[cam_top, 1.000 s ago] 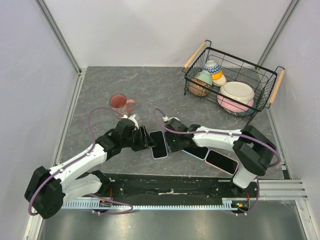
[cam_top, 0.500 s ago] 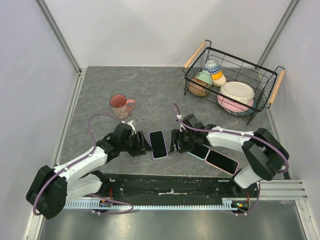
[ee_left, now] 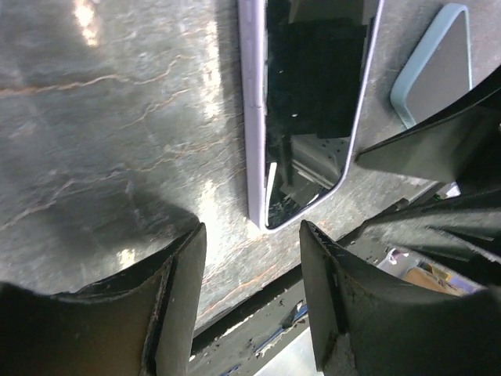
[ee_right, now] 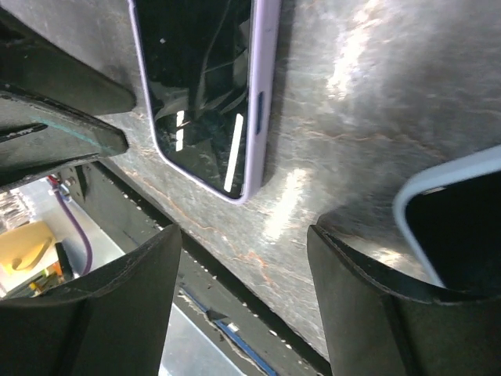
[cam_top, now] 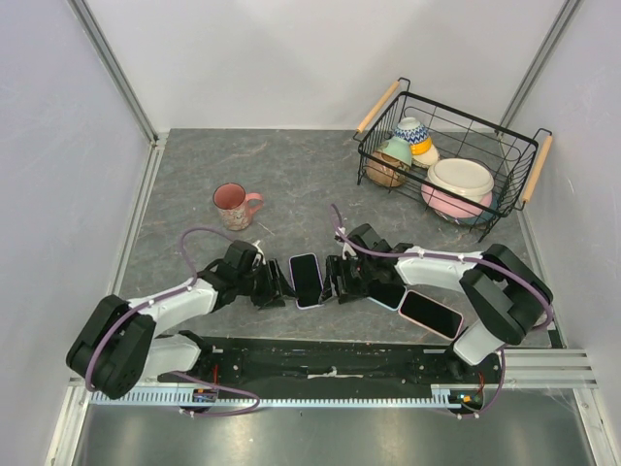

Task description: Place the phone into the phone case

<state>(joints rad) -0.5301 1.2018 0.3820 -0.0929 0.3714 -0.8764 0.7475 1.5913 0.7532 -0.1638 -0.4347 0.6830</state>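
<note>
A phone with a dark screen and a lilac rim lies flat near the table's front edge. It shows in the left wrist view and the right wrist view. My left gripper is open and empty, low on the table just left of the phone. My right gripper is open and empty just right of it. A light blue case lies under the right arm, partly hidden. A pink-rimmed phone or case lies further right.
A pink mug stands behind the left arm. A black wire basket holding bowls sits at the back right. The table's front edge and a black rail run just below the phone.
Both grippers are closing in on the phone and now sit open on either side. The left arm has dropped lower. The phone has not moved.
</note>
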